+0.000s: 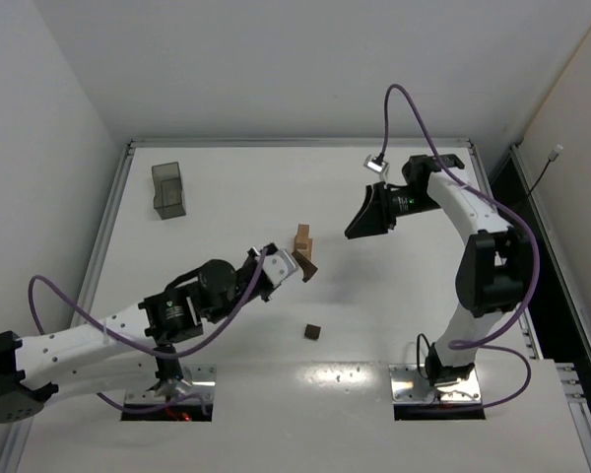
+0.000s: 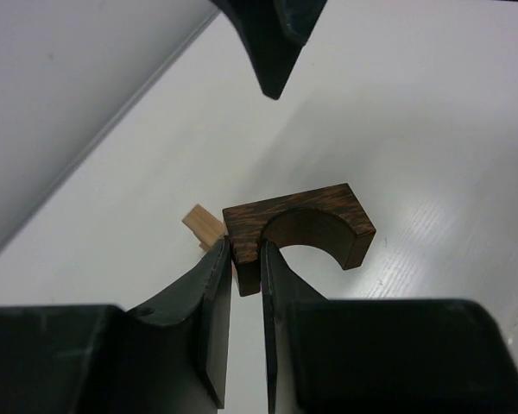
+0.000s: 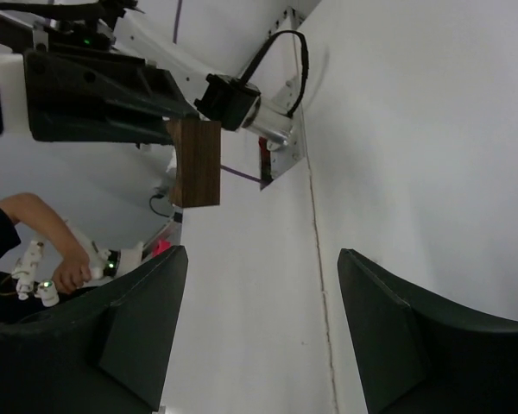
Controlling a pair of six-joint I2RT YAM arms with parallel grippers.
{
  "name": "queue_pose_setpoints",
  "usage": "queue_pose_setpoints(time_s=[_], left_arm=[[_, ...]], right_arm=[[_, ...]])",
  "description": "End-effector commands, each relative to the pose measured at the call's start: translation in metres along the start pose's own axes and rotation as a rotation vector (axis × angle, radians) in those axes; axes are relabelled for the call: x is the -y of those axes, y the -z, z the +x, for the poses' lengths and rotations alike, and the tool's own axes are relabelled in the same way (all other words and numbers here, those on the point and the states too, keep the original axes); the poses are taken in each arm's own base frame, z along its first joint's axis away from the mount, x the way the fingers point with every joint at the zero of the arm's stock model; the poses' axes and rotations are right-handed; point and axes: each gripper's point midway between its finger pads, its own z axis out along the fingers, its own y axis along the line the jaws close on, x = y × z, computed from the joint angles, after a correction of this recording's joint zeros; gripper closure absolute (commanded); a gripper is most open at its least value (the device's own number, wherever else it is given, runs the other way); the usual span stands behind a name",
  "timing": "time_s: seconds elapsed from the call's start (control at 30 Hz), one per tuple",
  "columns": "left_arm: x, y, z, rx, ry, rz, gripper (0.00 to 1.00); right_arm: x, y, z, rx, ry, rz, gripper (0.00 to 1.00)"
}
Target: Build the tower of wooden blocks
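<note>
My left gripper point(image 1: 294, 264) is shut on one leg of the dark brown arch block point(image 1: 306, 266), holding it just beside a small stack of light tan blocks point(image 1: 302, 239). In the left wrist view the arch point(image 2: 298, 226) sits between the fingers point(image 2: 209, 285), with a tan block point(image 2: 202, 226) behind it. My right gripper point(image 1: 366, 219) is open and empty, raised to the right of the stack. The right wrist view shows its gripper point(image 3: 261, 252) open and the arch point(image 3: 197, 162) ahead. A small dark brown block point(image 1: 313, 332) lies alone on the table.
A translucent grey plastic bin point(image 1: 167, 188) stands at the back left of the white table point(image 1: 227, 177). White walls enclose the back and sides. The right gripper's fingertip point(image 2: 272, 43) shows at the top of the left wrist view.
</note>
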Motion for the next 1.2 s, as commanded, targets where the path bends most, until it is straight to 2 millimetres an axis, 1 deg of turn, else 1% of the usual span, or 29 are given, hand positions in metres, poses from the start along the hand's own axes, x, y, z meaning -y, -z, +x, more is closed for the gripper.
queue_pose_setpoints(time_s=[0.0,0.03,0.07,0.13,0.17,0.2,0.3,0.33,0.37,0.43,0.47,0.53,0.57,0.6,0.67,0.7,0.73,0.77,0.8,0.83,0.87,0.9,0.93,0.97,1.0,1.03,1.1,1.17], left_arm=[[-0.009,0.001,-0.035,0.142,-0.14,-0.045,1.0],[0.0,0.001,-0.038,0.167,-0.151,-0.025,1.0],[0.0,0.001,-0.039,0.177,-0.197,-0.034,1.0],[-0.001,0.004,-0.042,0.218,-0.23,-0.063,1.0],[0.0,0.004,-0.043,0.232,-0.247,-0.068,1.0],[-0.003,0.004,-0.043,0.239,-0.284,-0.087,1.0],[-0.01,0.002,-0.045,0.255,-0.302,-0.139,1.0],[-0.012,0.001,-0.045,0.251,-0.296,-0.159,1.0],[-0.013,-0.001,-0.048,0.262,-0.305,-0.167,1.0],[-0.018,-0.004,-0.048,0.258,-0.319,-0.203,1.0],[-0.024,-0.003,-0.056,0.276,-0.312,-0.24,1.0],[-0.028,-0.007,-0.058,0.277,-0.335,-0.281,1.0],[-0.032,-0.004,-0.067,0.312,-0.329,-0.302,1.0],[-0.034,-0.003,-0.071,0.326,-0.334,-0.312,1.0],[-0.032,-0.005,-0.072,0.334,-0.387,-0.313,1.0],[-0.035,-0.002,-0.079,0.359,-0.387,-0.331,1.0],[-0.035,-0.004,-0.079,0.358,-0.4,-0.335,1.0],[-0.037,-0.003,-0.084,0.364,-0.417,-0.345,1.0],[-0.039,-0.005,-0.085,0.367,-0.427,-0.35,1.0],[-0.044,-0.004,-0.09,0.376,-0.43,-0.368,1.0],[-0.045,-0.002,-0.092,0.382,-0.437,-0.376,1.0],[-0.049,-0.005,-0.094,0.378,-0.438,-0.386,1.0],[-0.051,-0.003,-0.101,0.391,-0.43,-0.394,1.0],[-0.054,-0.006,-0.101,0.382,-0.443,-0.404,1.0],[-0.057,-0.003,-0.11,0.398,-0.433,-0.414,1.0],[-0.057,-0.003,-0.11,0.398,-0.433,-0.415,1.0],[-0.062,-0.004,-0.117,0.403,-0.429,-0.43,1.0],[-0.064,-0.007,-0.115,0.397,-0.431,-0.439,1.0]], right_arm=[[-0.043,-0.008,-0.018,0.109,0.029,-0.149,0.32],[-0.048,-0.012,-0.02,0.112,0.027,-0.175,0.32],[-0.05,-0.015,-0.018,0.1,0.008,-0.185,0.32],[-0.057,-0.025,-0.012,0.072,0.022,-0.207,0.36],[-0.062,-0.028,-0.01,0.062,0.033,-0.216,0.36],[-0.069,-0.034,-0.007,0.04,0.034,-0.233,0.36],[-0.083,-0.041,0.002,0.01,0.049,-0.258,0.38],[-0.084,-0.044,0.002,0.003,0.057,-0.264,0.4],[-0.087,-0.043,0.002,0.003,0.069,-0.265,0.4],[-0.088,-0.043,0.002,0.002,0.06,-0.265,0.4],[-0.086,-0.041,0.0,0.009,0.06,-0.259,0.4],[-0.087,-0.038,-0.002,0.016,0.055,-0.253,0.4],[-0.089,-0.038,-0.004,0.017,0.062,-0.253,0.4],[-0.086,-0.038,-0.003,0.015,0.033,-0.253,0.4],[-0.081,-0.04,-0.013,0.016,0.05,-0.253,0.4],[-0.078,-0.037,-0.017,0.024,0.037,-0.246,0.4],[-0.081,-0.037,-0.026,0.025,0.052,-0.246,0.4],[-0.072,-0.036,-0.033,0.031,0.035,-0.24,0.4],[-0.068,-0.034,-0.039,0.039,0.047,-0.235,0.4],[-0.072,-0.033,-0.05,0.042,0.079,-0.235,0.4],[-0.07,-0.034,-0.055,0.042,0.09,-0.235,0.4],[-0.065,-0.035,-0.058,0.042,0.087,-0.235,0.4],[-0.066,-0.034,-0.065,0.043,0.103,-0.235,0.4],[-0.065,-0.034,-0.067,0.044,0.11,-0.235,0.4],[-0.067,-0.037,-0.07,0.038,0.127,-0.241,0.4],[-0.065,-0.038,-0.072,0.038,0.125,-0.241,0.41],[-0.069,-0.04,-0.073,0.031,0.14,-0.249,0.42],[-0.069,-0.04,-0.073,0.031,0.14,-0.249,0.42]])
